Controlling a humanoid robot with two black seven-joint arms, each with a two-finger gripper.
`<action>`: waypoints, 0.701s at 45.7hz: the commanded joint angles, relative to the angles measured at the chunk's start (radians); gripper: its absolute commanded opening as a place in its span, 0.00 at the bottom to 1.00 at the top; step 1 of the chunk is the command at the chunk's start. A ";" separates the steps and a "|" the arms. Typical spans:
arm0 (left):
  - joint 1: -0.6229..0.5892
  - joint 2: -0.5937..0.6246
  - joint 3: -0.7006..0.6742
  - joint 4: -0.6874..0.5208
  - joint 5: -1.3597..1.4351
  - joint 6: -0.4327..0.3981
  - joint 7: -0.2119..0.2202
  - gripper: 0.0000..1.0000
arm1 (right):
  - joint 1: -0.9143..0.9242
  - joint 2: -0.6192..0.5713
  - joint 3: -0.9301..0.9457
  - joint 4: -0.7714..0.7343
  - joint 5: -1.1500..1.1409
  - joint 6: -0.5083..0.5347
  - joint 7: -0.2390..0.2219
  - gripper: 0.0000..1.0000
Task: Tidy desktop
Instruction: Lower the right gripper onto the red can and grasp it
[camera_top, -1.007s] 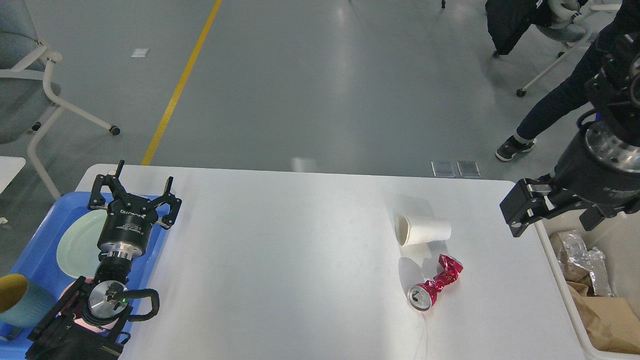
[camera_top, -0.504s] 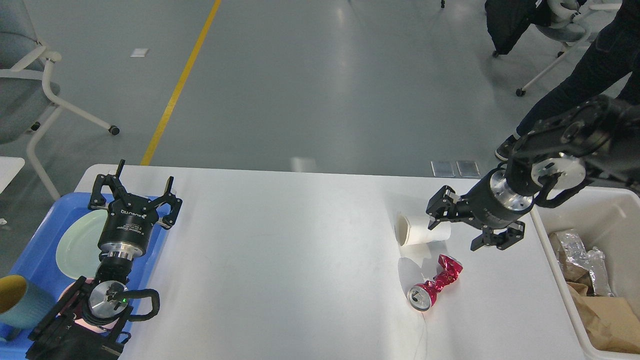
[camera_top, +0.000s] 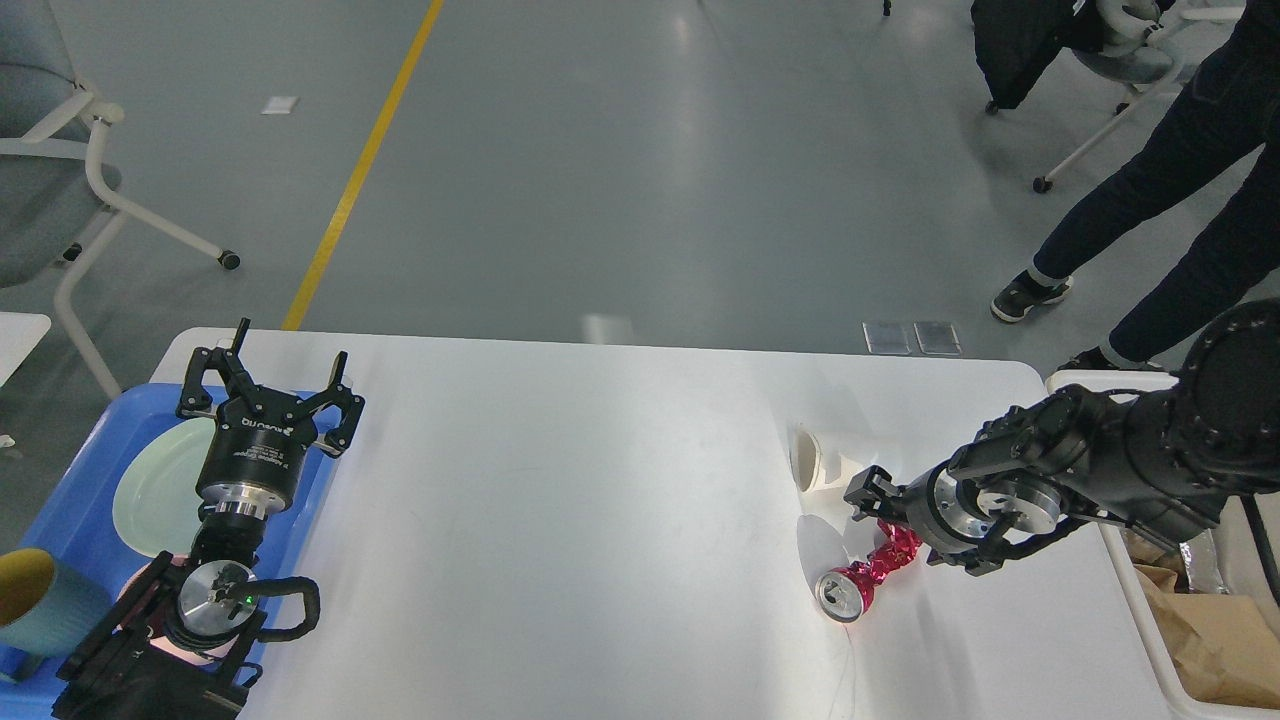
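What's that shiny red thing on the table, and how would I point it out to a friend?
Look at the white desktop, toward its right side near the off-white bin. Just in front of the tipped-over white paper cup lies a crushed drink can. It is the only red, metallic thing there, twisted, with its silver top facing you.

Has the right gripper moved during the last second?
Yes. The right gripper has come in from the table's right edge, leftward and nearer, and is now over the far end of the crushed red can.

Glossy grey floor, yellow floor line, wheeled chair
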 joint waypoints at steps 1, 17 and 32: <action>0.000 0.000 0.000 0.000 0.000 0.000 0.000 0.96 | -0.033 0.004 0.015 -0.009 -0.002 -0.010 0.000 0.93; 0.000 0.001 0.000 0.000 0.000 0.000 0.000 0.96 | -0.104 0.020 0.050 -0.055 -0.002 -0.016 0.000 0.78; 0.000 0.000 0.000 0.000 0.000 0.000 0.000 0.96 | -0.133 0.020 0.084 -0.069 -0.003 -0.016 0.000 0.25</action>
